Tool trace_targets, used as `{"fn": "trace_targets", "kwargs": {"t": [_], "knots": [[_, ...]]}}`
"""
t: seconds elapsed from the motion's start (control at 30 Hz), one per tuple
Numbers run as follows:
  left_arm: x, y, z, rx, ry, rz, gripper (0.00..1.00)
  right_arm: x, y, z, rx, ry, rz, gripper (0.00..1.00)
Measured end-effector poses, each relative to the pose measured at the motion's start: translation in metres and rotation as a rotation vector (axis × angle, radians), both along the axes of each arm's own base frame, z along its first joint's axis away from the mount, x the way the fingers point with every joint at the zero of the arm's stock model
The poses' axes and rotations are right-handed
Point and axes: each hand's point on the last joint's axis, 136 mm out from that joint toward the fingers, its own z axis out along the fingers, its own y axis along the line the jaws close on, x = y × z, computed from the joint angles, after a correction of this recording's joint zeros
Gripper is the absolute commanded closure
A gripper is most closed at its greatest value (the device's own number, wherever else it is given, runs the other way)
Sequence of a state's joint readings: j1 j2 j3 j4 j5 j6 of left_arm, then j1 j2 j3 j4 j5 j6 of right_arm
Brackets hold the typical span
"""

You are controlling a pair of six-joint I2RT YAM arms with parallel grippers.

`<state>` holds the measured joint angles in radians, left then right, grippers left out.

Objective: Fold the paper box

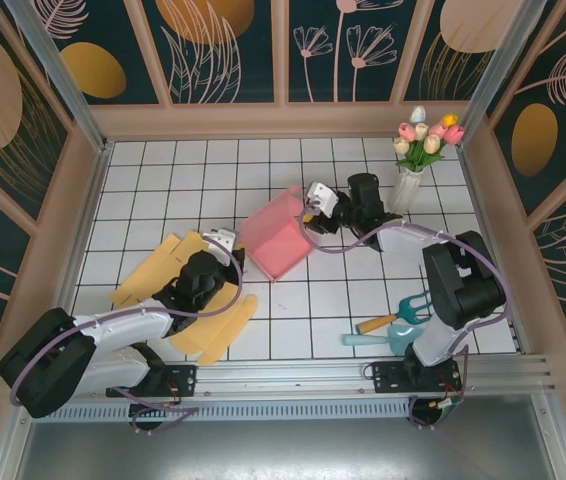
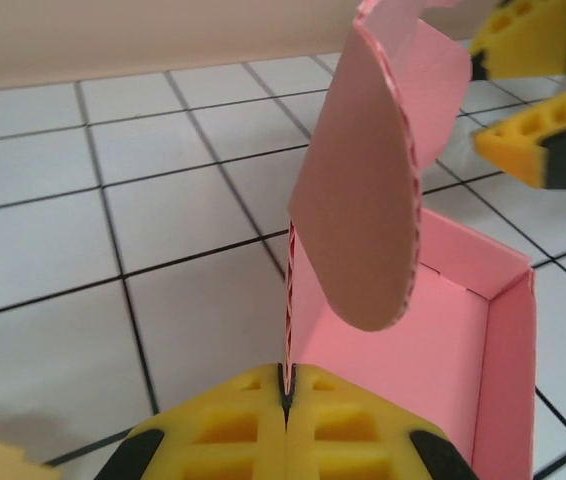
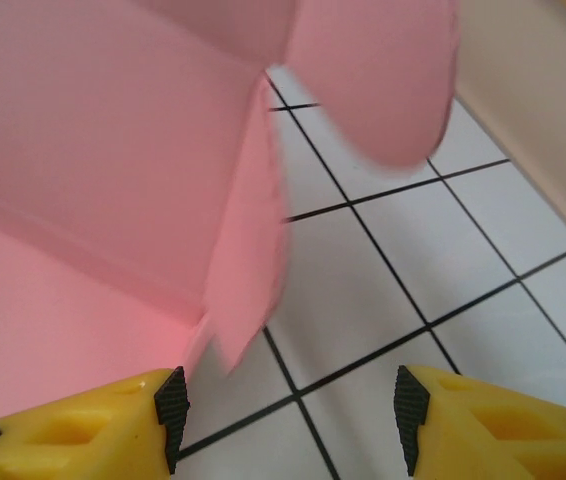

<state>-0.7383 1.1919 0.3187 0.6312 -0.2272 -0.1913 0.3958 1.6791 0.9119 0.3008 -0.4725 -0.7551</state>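
Here, closed left jaws grip the pink box [image 1: 275, 242].

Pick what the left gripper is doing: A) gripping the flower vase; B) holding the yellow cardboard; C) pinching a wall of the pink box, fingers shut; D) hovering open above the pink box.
C: the left wrist view shows the left gripper closed on a thin wall edge of the pink box.
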Motion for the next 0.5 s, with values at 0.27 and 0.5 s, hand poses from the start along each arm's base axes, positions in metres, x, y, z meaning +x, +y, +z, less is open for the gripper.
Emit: {"fn": "trace_targets", "kwargs": {"t": [0.27, 0.5], "knots": [[-0.010, -0.018, -0.002, 0.035, -0.048, -0.141, 1.00, 0.008, -0.046, 0.004, -0.086, -0.028, -0.035, 0.39], [-0.018, -0.033, -0.011, 0.055, -0.052, -0.242, 1.00, 0.000, -0.060, -0.007, -0.163, 0.002, -0.007, 0.39]]}}
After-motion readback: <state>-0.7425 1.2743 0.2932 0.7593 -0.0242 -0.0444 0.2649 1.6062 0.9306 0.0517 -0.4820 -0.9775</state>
